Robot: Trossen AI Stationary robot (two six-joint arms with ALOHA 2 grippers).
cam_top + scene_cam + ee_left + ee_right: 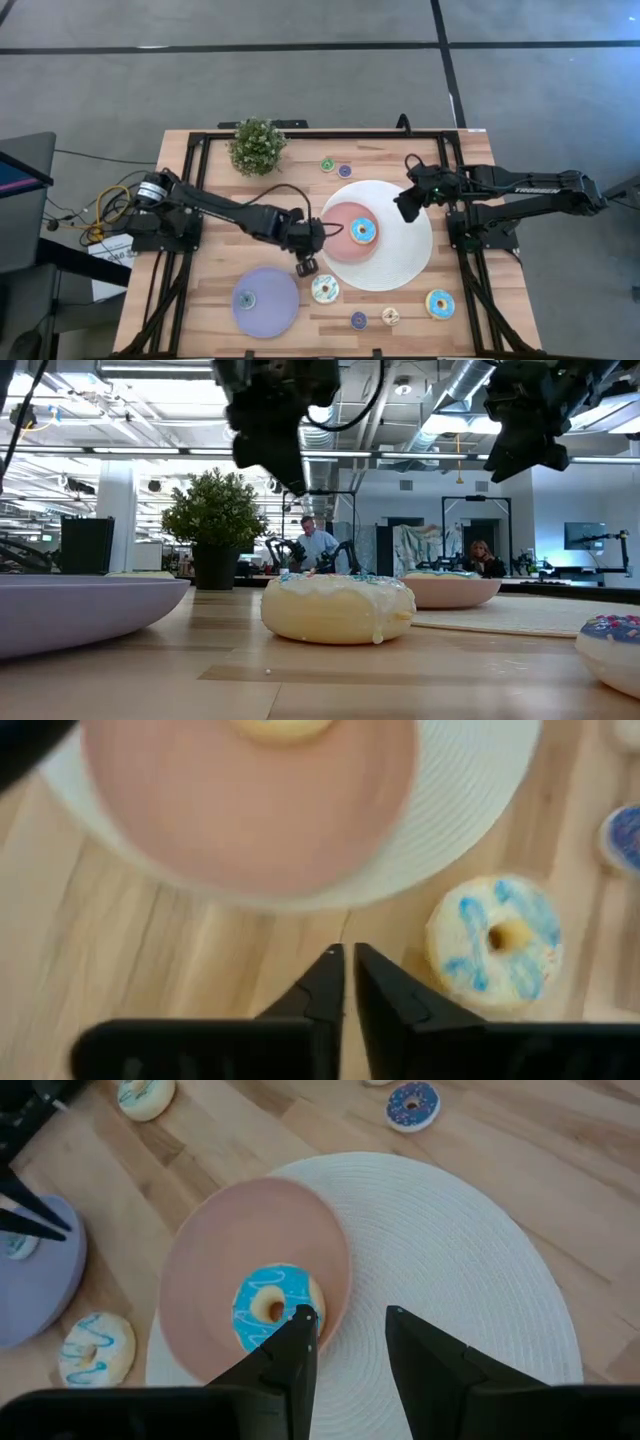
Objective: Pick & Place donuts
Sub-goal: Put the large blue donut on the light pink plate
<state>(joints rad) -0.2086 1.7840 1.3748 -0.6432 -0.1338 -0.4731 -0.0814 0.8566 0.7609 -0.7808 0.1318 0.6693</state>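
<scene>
A donut with blue icing (362, 231) (268, 1308) lies on the pink plate (340, 245), which rests on a white round mat (405, 250). A white-iced donut with blue streaks (325, 290) (495, 940) (338, 607) lies on the wood near the front. My left gripper (306, 266) (348, 952) hangs shut and holds nothing, above the wood between the lavender plate (270, 310) and that donut. My right gripper (405, 208) (350, 1315) hovers open over the mat, beside the pink plate, with nothing between its fingers.
A small teal donut (245, 298) lies on the lavender plate. More donuts lie near the front edge (440, 303) (358, 320) (390, 316) and at the far side (327, 164) (344, 171). A potted plant (257, 146) stands at the far left. People sit in the room behind.
</scene>
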